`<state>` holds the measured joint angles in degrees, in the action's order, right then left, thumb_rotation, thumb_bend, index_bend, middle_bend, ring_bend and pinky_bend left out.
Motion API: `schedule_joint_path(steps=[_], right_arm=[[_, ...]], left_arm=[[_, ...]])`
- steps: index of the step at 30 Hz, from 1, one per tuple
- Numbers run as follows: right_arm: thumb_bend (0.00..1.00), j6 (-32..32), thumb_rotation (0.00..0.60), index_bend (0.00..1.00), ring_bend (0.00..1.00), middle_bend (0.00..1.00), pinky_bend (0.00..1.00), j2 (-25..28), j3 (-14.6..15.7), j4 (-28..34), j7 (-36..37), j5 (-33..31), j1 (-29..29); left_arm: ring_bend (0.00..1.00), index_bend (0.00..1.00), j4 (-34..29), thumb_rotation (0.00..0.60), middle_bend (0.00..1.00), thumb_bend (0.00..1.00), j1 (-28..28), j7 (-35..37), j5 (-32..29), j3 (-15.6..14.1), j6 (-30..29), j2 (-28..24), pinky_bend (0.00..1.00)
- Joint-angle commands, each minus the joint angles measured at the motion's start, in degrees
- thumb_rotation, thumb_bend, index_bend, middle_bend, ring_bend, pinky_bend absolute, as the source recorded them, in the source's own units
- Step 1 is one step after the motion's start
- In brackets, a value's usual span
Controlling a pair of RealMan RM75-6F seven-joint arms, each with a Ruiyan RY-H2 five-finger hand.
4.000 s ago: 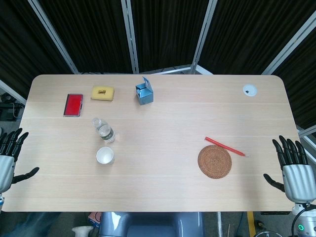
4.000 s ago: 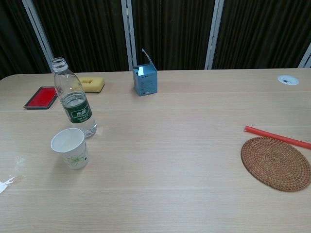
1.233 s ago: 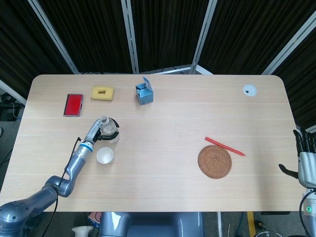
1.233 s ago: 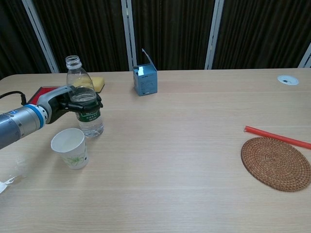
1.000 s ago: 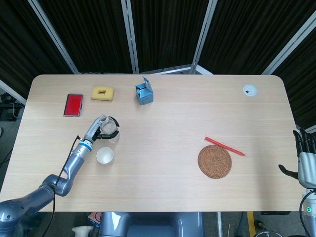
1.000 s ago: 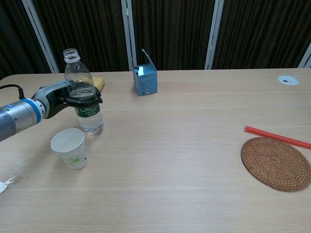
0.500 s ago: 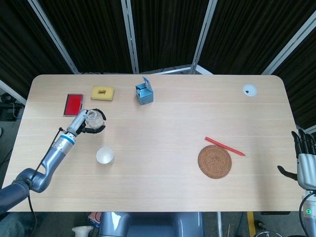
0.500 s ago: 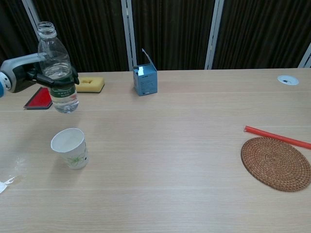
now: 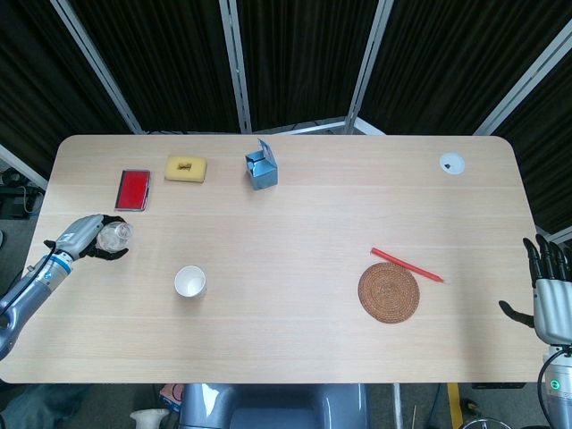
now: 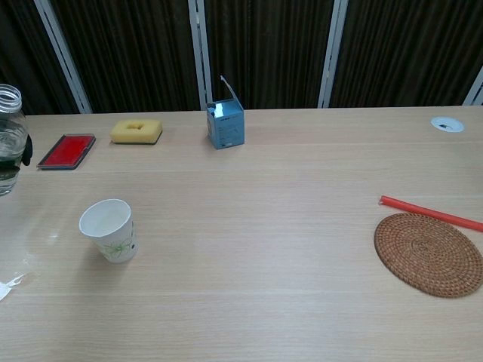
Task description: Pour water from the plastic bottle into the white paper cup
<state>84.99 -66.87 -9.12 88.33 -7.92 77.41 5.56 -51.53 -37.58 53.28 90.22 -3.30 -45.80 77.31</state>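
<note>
My left hand [image 9: 88, 238] grips the clear plastic bottle [image 9: 114, 235] upright above the table's left edge. In the chest view only the uncapped bottle [image 10: 8, 136] shows at the frame's left border, with a dark fingertip beside it. The white paper cup [image 9: 189, 281] [image 10: 110, 228] stands upright and empty on the table, well to the right of the bottle. My right hand [image 9: 549, 297] hangs open off the table's right edge, fingers spread, holding nothing.
Along the far side lie a red case [image 9: 132, 189], a yellow sponge [image 9: 185, 168] and a blue open carton [image 9: 260, 168]. A woven round coaster [image 9: 389, 292] and a red straw [image 9: 407, 265] sit to the right. A white cable port [image 9: 451, 163] marks the far right corner.
My left hand has carried the bottle further left, away from the cup, to the table's left edge. The right hand has barely moved.
</note>
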Motion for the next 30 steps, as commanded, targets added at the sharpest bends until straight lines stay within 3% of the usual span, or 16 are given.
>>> schedule_joint_path(steps=[1, 16, 30], right_arm=[[0.00, 0.1, 0.600, 0.00, 0.00, 0.00, 0.00, 0.2, -0.2, 0.3, 0.1, -0.2, 0.0], [0.00, 1.2, 0.600, 0.00, 0.00, 0.00, 0.00, 1.7, -0.7, 1.0, 2.1, -0.7, -1.0], [0.00, 1.6, 0.600, 0.00, 0.00, 0.00, 0.00, 2.2, -1.0, 0.8, 2.7, -1.3, -1.5]], left_arm=[[0.29, 0.58, 2.2, 0.600, 0.44, 0.54, 0.1, -4.3, 1.3, -1.7, 0.9, 1.1, 0.34], [0.29, 0.58, 0.1, 0.600, 0.44, 0.54, -2.7, -26.3, -0.1, 0.0, 2.7, 4.7, 0.34], [0.29, 0.58, -4.0, 0.600, 0.44, 0.54, -6.1, -45.5, -7.3, 3.5, 9.4, 8.4, 0.34]])
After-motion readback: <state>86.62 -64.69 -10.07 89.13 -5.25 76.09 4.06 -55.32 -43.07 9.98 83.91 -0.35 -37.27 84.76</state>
